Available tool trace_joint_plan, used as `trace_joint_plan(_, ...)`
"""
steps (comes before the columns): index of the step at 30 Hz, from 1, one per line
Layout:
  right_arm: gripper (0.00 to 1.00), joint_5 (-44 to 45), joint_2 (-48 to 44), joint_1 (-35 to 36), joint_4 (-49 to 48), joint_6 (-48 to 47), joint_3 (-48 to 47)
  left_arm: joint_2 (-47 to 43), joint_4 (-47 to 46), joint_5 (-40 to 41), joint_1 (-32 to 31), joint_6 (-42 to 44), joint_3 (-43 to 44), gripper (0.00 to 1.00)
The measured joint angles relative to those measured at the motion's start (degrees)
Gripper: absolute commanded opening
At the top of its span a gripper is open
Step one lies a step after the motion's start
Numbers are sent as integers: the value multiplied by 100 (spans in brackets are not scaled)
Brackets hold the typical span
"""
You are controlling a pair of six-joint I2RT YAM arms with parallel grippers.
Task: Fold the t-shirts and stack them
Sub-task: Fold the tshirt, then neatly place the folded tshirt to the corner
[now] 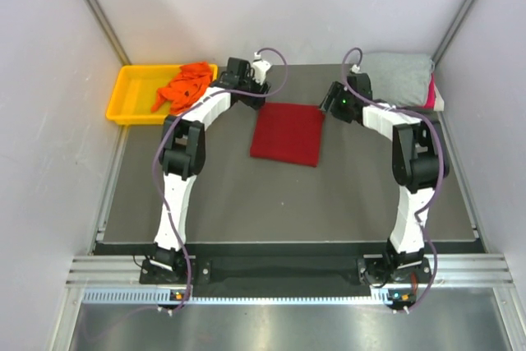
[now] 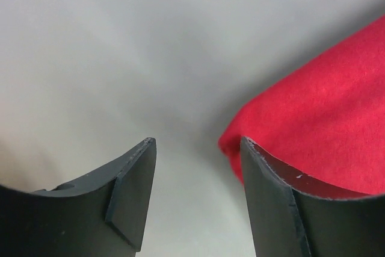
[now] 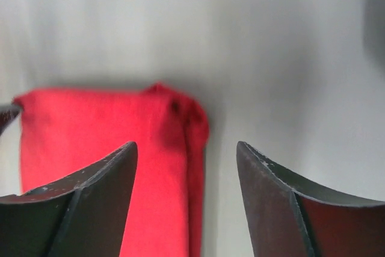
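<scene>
Both the left claw (image 2: 197,142) and the right claw (image 3: 186,145) are held apart and empty just beside the far corners of the dark red t-shirt (image 1: 288,133), which is laid folded flat on the bench (image 1: 246,195), apparently because its fold is judged complete.

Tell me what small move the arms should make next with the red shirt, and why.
Probably draw the left gripper back to the left and close the right gripper on the right edge of the red shirt. The red shirt lies folded flat, the left fingers and right fingers stand open and empty at its far edge, and the grey shirt lies folded at the far right.
</scene>
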State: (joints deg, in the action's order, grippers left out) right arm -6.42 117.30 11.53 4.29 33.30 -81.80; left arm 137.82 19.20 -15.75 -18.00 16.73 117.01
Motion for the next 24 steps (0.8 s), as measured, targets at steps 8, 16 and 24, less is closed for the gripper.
trace_joint_plan(8, 73, -774, -669, 83, 4, 315, 1016, -1303, 188, 39, 103, 83, -1357, 63)
trace_joint_plan(16, 24, -1606, -208, 111, -496, 898, 1169, -2857, 223, -385, 238, 157, -2677, 63)
trace_joint_plan(24, 0, -1829, 50, 48, -522, 1008, 1038, -3473, 356, -442, 393, 295, -3418, 63)
